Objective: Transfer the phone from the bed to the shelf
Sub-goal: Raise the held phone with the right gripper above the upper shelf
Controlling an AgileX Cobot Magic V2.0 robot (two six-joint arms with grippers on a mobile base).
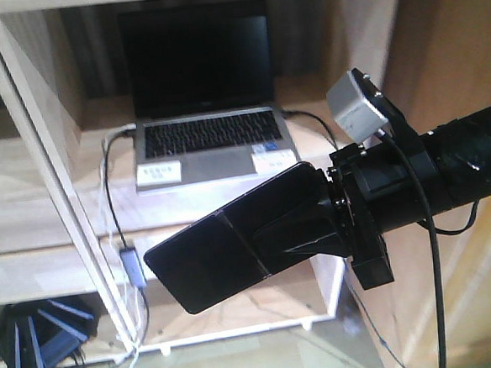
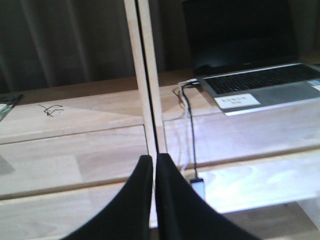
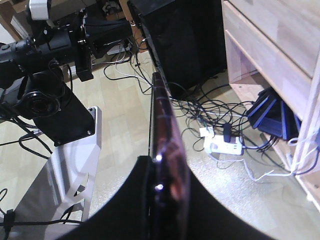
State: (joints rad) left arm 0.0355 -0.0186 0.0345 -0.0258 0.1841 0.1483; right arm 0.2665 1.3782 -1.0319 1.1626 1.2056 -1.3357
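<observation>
The phone (image 1: 204, 258) is a glossy black slab held in the air in front of the shelf (image 1: 46, 223), below and in front of the laptop board. My right gripper (image 1: 270, 233) comes in from the right and is shut on the phone's right end. In the right wrist view the phone (image 3: 161, 115) shows edge-on, pinkish, clamped between the black fingers (image 3: 142, 200) of the right gripper (image 3: 165, 167). My left gripper (image 2: 153, 159) is shut on nothing, facing a shelf upright (image 2: 145, 75). The bed is out of view.
An open grey laptop (image 1: 208, 136) stands on the shelf board, with cables and a dangling adapter (image 1: 132, 266) at its left. A black and blue router-like device sits under the shelf. A power strip (image 3: 222, 145) and loose cables lie on the floor by the robot base (image 3: 60, 165).
</observation>
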